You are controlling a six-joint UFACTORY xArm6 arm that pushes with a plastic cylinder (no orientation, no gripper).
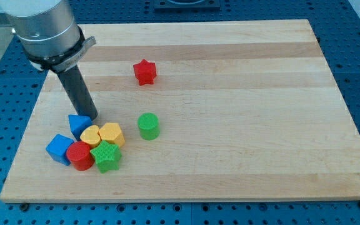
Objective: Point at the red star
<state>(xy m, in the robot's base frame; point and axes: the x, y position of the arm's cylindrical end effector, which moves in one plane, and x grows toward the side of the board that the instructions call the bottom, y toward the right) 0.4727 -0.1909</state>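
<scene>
My tip rests on the wooden board at the view's left, its end just at the upper edge of the blue triangle, close enough that I cannot tell whether it touches. The rod carries nothing and grasps nothing; it is a bare pusher. Below and to the view's right of it sits a tight cluster: a blue cube, a red cylinder, a green star, and two yellow blocks whose shapes I cannot quite make out. A green cylinder stands alone a little further right. The red star lies well apart from all of these, up and to the view's right of my tip, with open board between us. That diagonal is what matters: I judge the path toward it runs away from the cluster, so nothing should be nudged if I head straight up-right and stop just short of it.
</scene>
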